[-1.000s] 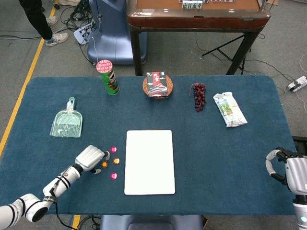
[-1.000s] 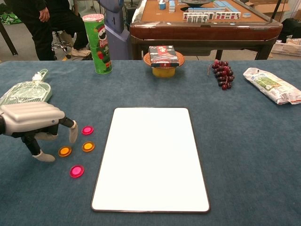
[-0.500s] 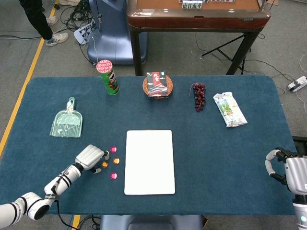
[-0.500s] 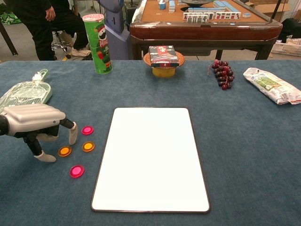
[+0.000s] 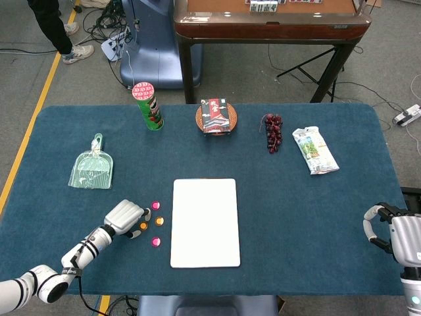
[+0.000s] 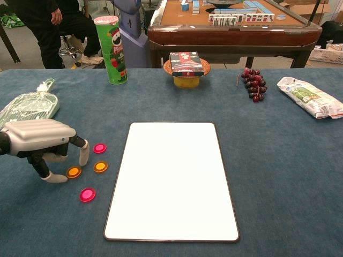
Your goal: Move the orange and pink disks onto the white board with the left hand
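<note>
- Blue felt covers the table [image 6: 278, 176], with a brown mahjong table [image 6: 236, 24] standing behind it.
- A tall green Pringles can [image 6: 111, 49] with a pink lid is the only brand that can be read; the red-and-black box [image 6: 186, 62] on an orange bowl has print too small to make out.
- The left hand [image 6: 40, 142] hovers palm down, fingers spread and pointing at the felt, holding nothing.
- One fingertip sits just beside the left orange disk [image 6: 74, 172]; whether it touches cannot be told.
- The right orange disk [image 6: 101, 166], upper pink disk [image 6: 99, 148] and lower pink disk [image 6: 87, 194] lie between that hand and the white rectangular board [image 6: 171, 179], all off it.
- The right hand [image 5: 389, 232] is held well above the table's edge with fingers curled, empty.
</note>
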